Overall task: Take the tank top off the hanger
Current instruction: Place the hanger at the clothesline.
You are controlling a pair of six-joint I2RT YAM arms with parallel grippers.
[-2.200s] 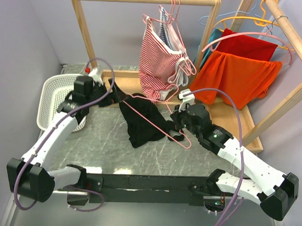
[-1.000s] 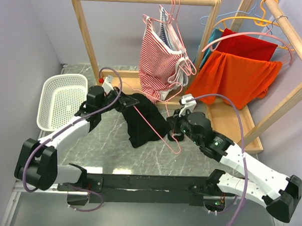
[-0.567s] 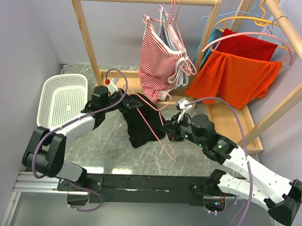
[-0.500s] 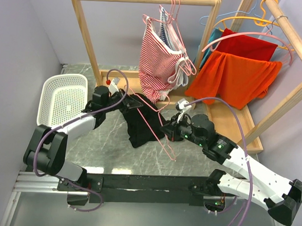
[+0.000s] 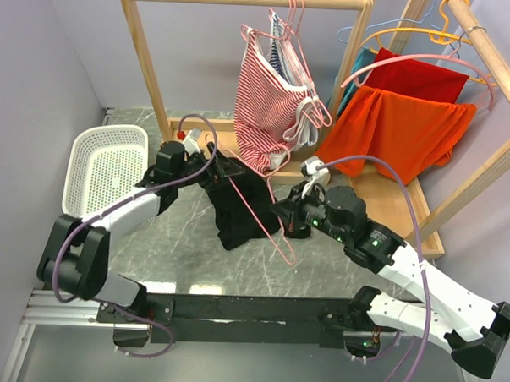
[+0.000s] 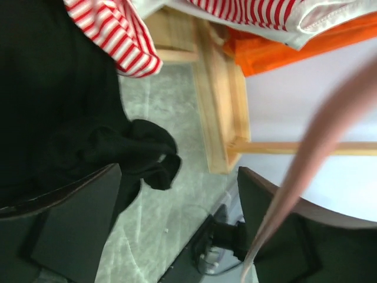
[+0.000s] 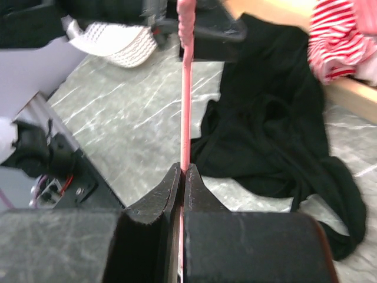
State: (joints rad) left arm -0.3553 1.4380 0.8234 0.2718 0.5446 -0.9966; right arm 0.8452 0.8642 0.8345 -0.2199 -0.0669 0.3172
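Pinching the pink hanger [image 7: 184, 88] tight, the right tool [image 7: 181, 171] points its long wire away toward the left tool [image 6: 179, 171], gaping wide, nearer the black tank top [image 5: 242, 203] slumped on the table [image 5: 176, 247] between them.

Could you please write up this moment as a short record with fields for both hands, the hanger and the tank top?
left hand: open, beside the black tank top's upper end
right hand: shut on the pink hanger
black tank top: heaped on the table, hanger held up above it
off the hanger: cannot tell
white basket: at the table's left edge
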